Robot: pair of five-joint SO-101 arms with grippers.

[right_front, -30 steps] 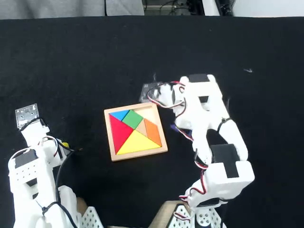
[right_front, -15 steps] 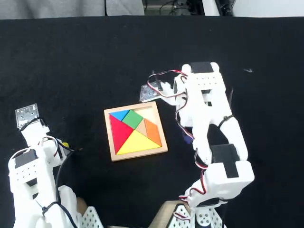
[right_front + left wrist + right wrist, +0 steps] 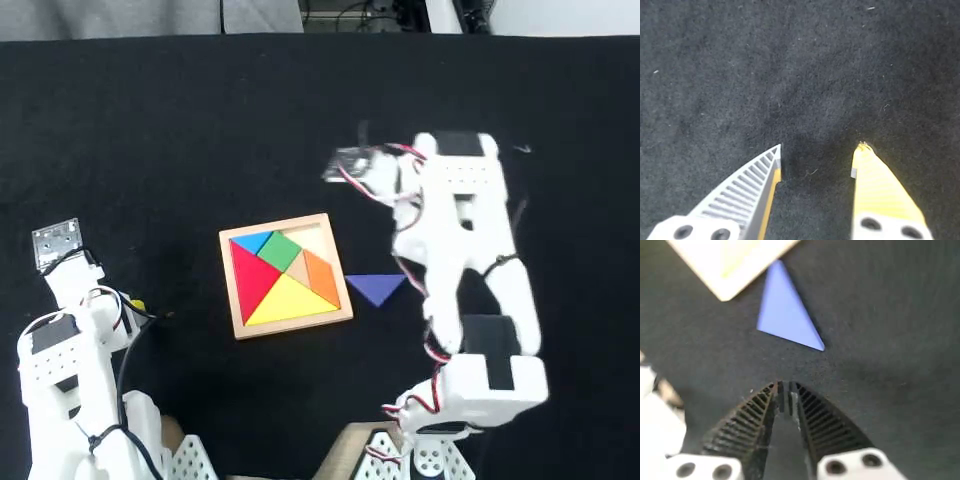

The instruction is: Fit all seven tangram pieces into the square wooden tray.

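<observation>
Purple triangle (image 3: 376, 288) lies flat on the black table (image 3: 150, 130), just right of the wooden tray (image 3: 290, 322), near the centre of the high view.

It sits below and slightly left of the right gripper (image 3: 784, 386), apart from it; that gripper's fingers are pressed together on nothing. The triangle's long edge runs left to right and its apex points to the frame's bottom. A second ago the right arm hung over this spot; it has swung up and right, baring the triangle. The left gripper (image 3: 815, 160), at the left edge, stands parted and empty.
</observation>
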